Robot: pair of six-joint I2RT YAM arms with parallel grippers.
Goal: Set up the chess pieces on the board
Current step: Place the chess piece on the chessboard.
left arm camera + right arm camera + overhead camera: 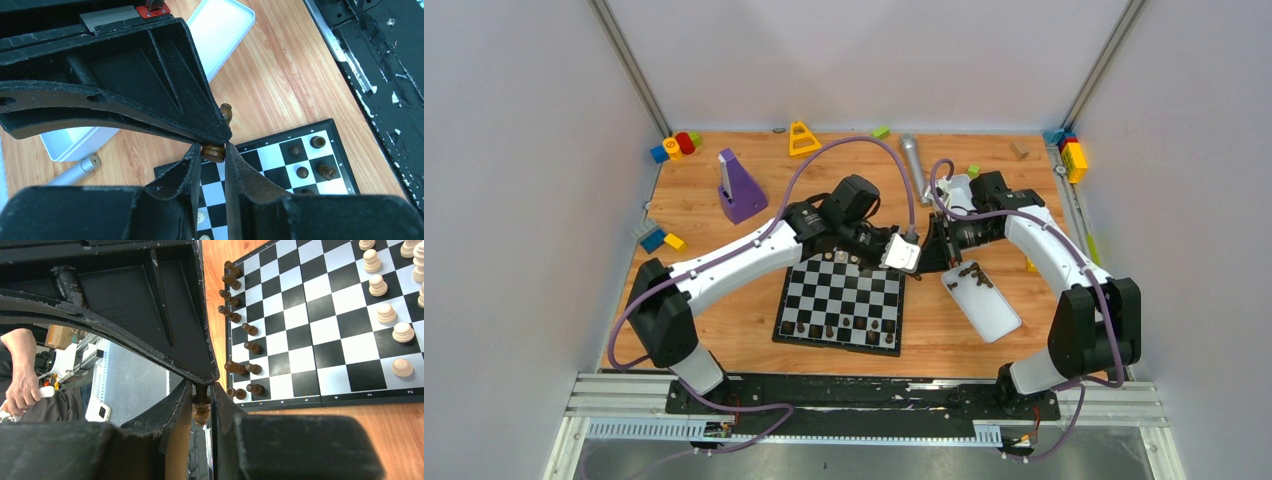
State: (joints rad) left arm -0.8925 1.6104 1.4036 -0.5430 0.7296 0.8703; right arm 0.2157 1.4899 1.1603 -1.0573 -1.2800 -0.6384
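Left gripper [212, 148] and right gripper [202, 390] both clamp one dark brown chessman [201, 412] at a corner of the half-set black-and-white checkered board [844, 290], more left in the white tray [1001, 316]

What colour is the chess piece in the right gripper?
The chess piece is dark brown, clearest in the right wrist view.

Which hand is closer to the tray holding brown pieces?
Right. The right hand is just left of the tray; the left hand meets it from farther left.
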